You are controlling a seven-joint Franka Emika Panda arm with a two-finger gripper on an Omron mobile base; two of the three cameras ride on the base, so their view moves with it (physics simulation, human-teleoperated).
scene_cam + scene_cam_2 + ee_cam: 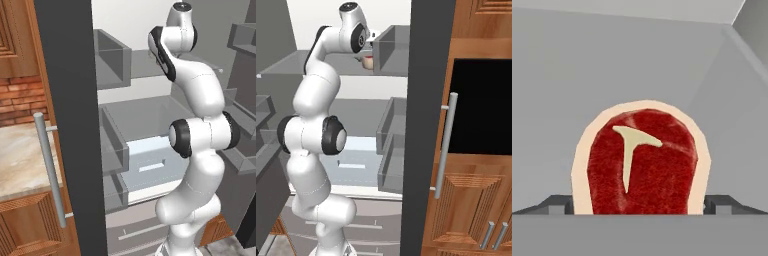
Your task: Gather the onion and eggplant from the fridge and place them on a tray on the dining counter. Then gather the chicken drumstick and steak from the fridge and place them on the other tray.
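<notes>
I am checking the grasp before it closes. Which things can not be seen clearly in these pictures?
- Steak: lower part cut off at the bottom of the hand view; fingertip contact unclear.
- Steak, right base view: partly hidden behind the fridge door's bin.
- Fridge upper shelf, left base view: partly covered by the arm.

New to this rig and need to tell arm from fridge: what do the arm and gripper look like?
The arm is glossy white, built of rounded segments, with black rings at the joints and a small dark disc on top. The gripper has two small dark grey blocky fingertips. No cables or markings show.
</notes>
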